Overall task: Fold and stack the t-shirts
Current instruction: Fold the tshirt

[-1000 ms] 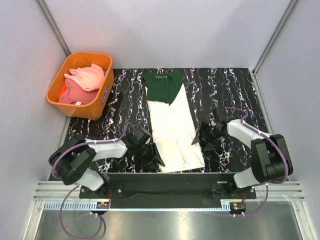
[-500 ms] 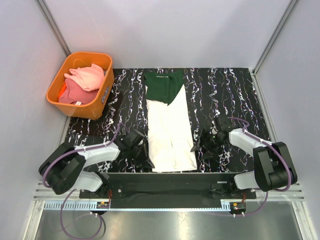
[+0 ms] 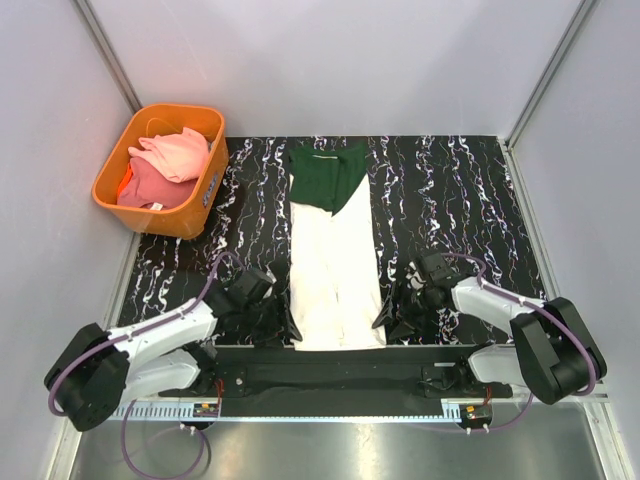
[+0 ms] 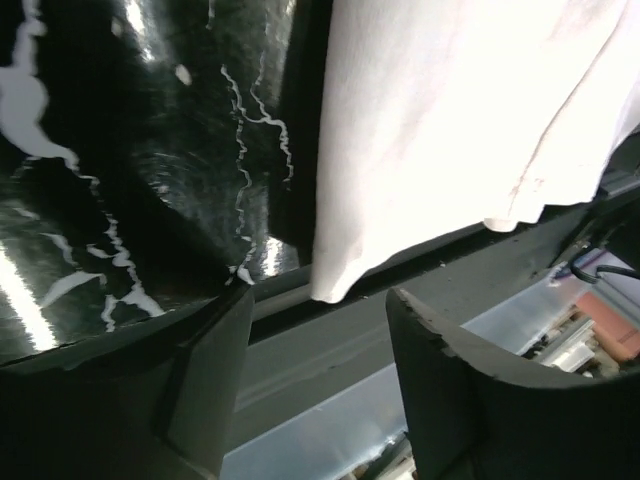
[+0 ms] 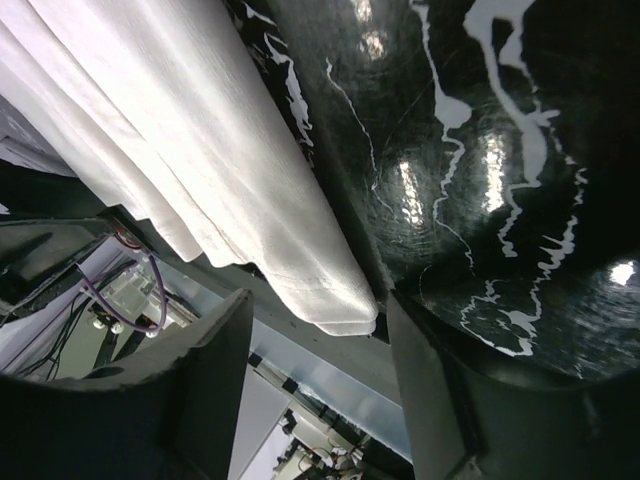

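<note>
T-shirts: one cream t-shirt on the worktop, at least two pink t-shirts in the orange basket, upper left. My left gripper and right gripper both gape wide and hold nothing, flanking the cream t-shirt's near hem, lower centre. It lies as a long strip, dark green end uppermost.
</note>
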{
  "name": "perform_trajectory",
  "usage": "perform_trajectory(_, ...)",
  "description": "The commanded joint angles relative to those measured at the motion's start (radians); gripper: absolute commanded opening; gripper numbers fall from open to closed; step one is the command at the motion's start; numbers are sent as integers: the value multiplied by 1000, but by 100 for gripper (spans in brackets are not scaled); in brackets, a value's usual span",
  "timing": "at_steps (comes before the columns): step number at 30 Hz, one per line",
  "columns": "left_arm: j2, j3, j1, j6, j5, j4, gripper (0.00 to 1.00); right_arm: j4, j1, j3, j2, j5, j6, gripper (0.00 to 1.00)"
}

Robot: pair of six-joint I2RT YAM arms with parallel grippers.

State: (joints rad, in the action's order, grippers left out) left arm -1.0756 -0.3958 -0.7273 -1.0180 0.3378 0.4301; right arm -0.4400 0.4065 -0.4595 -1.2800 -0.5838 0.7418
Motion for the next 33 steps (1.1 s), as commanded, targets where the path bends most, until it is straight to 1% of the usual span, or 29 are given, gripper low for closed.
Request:
perform_trajectory(1, 26, 2, -1, 27, -83, 104, 65, 61, 28, 33, -5, -13, 28, 62)
perform_trajectory(3, 8, -6, 0, 33, -88, 95, 67, 73, 32, 36, -15, -7, 34, 61)
perform_trajectory(6, -52, -27, 0, 50, -91, 65, 67, 95, 32, 36, -36, -2, 39, 54)
perform_trajectory(9, -112, -38, 0, 64, -63, 36, 62, 100, 35, 38, -50, 4, 47, 53)
perform_trajectory(13, -144, -38, 0, 78, -63, 16, 56, 106, 35, 56, -36, 10, 54, 53)
perform_trajectory(16, -164, -15, 0, 73, -49, -14, 54, 104, 35, 64, -33, 10, 56, 53)
perform_trajectory(18, -187, -12, 2, 73, -42, -42, 49, 107, 37, 65, -33, 13, 60, 52)
perform_trajectory(20, -204, -14, 0, 76, -31, -56, 41, 110, 37, 68, -25, 13, 62, 49)
perform_trajectory(21, -207, -17, 0, 79, -29, -57, 34, 110, 37, 73, -21, 15, 64, 47)
perform_trajectory(22, -207, -17, 0, 81, -31, -56, 31, 109, 37, 74, -18, 13, 67, 41)
perform_trajectory(23, -202, -15, 0, 78, -31, -59, 27, 110, 38, 77, -13, 13, 65, 38)
perform_trajectory(24, -199, -14, 0, 78, -29, -57, 18, 110, 38, 79, -12, 13, 67, 33)
perform_trajectory(25, -196, -15, 2, 76, -26, -57, 14, 107, 37, 85, -5, 10, 68, 29)
perform_trajectory(26, -185, -14, 0, 75, -26, -57, 10, 104, 37, 87, 11, 3, 73, 19)
perform_trajectory(27, -181, -12, 0, 76, -20, -56, 0, 96, 40, 93, 24, -1, 79, 12)
perform_trajectory(29, -164, -12, 0, 79, -19, -51, 0, 92, 40, 97, 71, -13, 97, 0)
perform_trajectory(33, -120, -24, 2, 64, -10, -25, 0, 38, 43, 55, 152, -14, 113, 0)
